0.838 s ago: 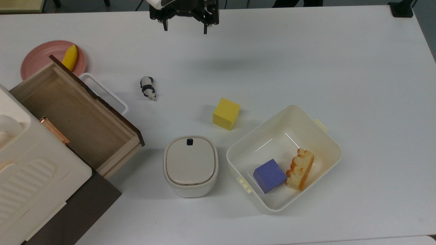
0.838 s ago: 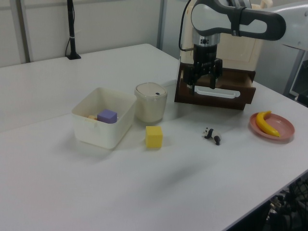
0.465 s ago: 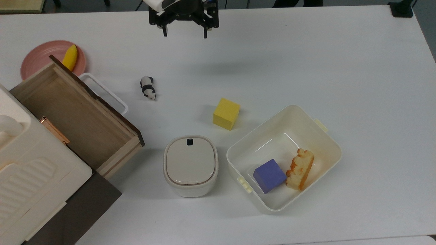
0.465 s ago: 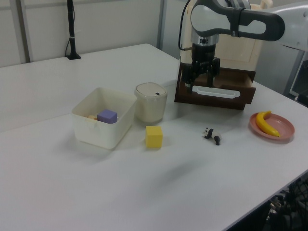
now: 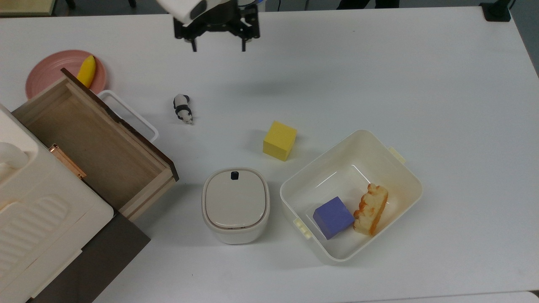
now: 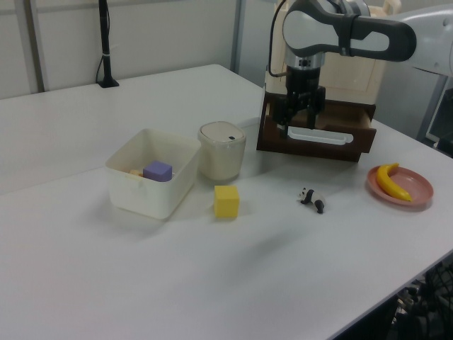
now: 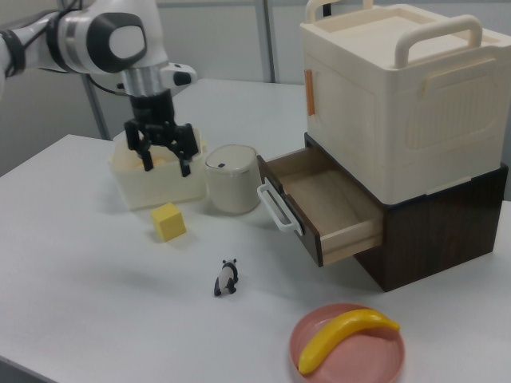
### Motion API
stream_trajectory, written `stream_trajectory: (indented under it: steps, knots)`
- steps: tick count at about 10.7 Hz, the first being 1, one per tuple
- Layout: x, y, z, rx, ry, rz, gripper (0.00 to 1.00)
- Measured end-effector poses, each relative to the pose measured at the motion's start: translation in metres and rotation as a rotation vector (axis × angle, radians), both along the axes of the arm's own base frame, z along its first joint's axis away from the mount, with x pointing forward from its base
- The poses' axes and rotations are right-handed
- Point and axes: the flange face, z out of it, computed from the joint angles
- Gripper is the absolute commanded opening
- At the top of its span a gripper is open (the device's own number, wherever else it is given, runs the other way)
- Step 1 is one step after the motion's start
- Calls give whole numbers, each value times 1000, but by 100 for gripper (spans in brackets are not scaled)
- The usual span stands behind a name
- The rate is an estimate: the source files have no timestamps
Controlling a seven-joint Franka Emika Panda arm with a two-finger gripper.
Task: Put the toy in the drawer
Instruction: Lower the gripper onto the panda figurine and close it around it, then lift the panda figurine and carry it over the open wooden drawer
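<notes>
You've got the toy (image 5: 183, 108) lying on the white surface (image 5: 379, 75), just off the white loop handle of the drawer (image 5: 97, 147), not touching it. Drawer is pulled open, nothing visible inside, sitting in a dark cabinet under a cream case (image 7: 399, 96). Your tool (image 5: 218, 45) hangs in the air well apart from the toy, toward the top view's upper edge, fingers spread wide, gripping nothing. In the top view a yellow cube (image 5: 279, 140) sits to the toy's lower right, a lidded cream pot (image 5: 235, 205) below that, and a cream tub (image 5: 396, 168) on the top view's right holding a purple cube (image 5: 333, 217) and a bread-like piece (image 5: 371, 208). Pink plate (image 5: 50, 67) with a banana (image 5: 86, 70) sits beyond the drawer's far corner, at the top view's left.
</notes>
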Motion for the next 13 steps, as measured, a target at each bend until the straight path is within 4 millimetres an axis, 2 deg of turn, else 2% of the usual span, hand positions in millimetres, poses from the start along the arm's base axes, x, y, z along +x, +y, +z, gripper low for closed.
stream_trajectory:
  steps: [2, 4, 6, 8, 11, 12, 13]
  knots:
    - [6, -43, -19, -1, -14, 34, 100]
    - [7, -81, -57, -7, -5, 92, 100]
    - [6, -101, -102, -53, 19, 157, 96]
    - [-1, -100, -138, -86, 44, 212, 93]
    - [-10, -85, -184, -103, 63, 267, 82]
    - [-10, -84, -195, -108, 65, 276, 74]
    - [-10, -85, -205, -122, 75, 290, 54]
